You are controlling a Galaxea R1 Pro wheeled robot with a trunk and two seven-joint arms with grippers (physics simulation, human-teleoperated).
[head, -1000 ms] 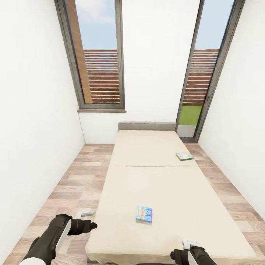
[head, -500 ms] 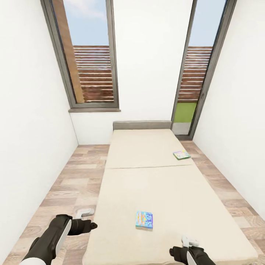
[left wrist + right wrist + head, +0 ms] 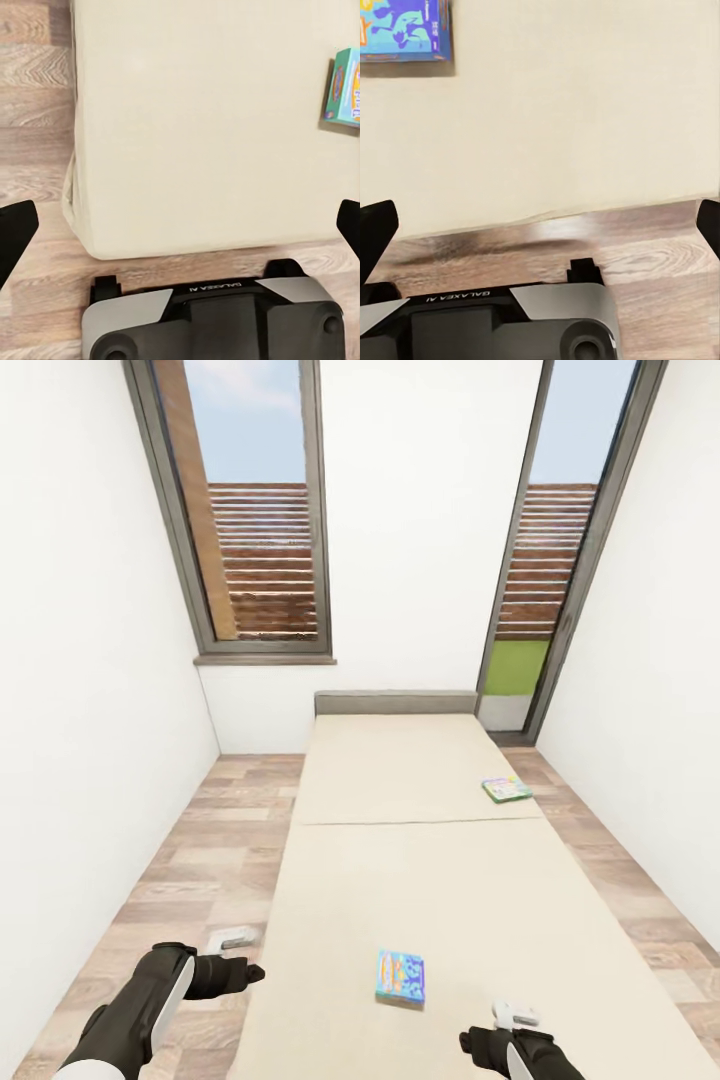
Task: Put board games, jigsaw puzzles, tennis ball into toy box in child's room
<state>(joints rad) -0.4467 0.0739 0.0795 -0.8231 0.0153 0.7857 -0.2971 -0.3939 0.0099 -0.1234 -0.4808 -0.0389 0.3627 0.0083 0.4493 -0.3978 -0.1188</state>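
Two board games lie on the bed (image 3: 430, 880). A blue printed box (image 3: 400, 976) rests near the foot of the beige mattress, and a green and white one (image 3: 507, 789) sits at its right edge further up. My left gripper (image 3: 232, 938) hovers open over the floor left of the bed's foot. My right gripper (image 3: 515, 1015) hangs open above the foot of the mattress, right of the blue box. The blue box (image 3: 346, 86) lies beyond the open left gripper (image 3: 180, 229), and it (image 3: 405, 30) also lies beyond the open right gripper (image 3: 540, 225). The table, toy box, jigsaw puzzles and tennis ball are out of view.
The bed has a grey headboard (image 3: 396, 703) against the far wall, between a tall window (image 3: 255, 510) and a glass door (image 3: 545, 560). Wooden floor (image 3: 190, 870) runs along both sides of the bed, bounded by white walls. My base (image 3: 214, 319) stands at the foot of the bed.
The whole view has shifted, so the camera moved; the bed's foot and the blue box now sit lower and nearer. Both arms keep the same pose with grippers open.
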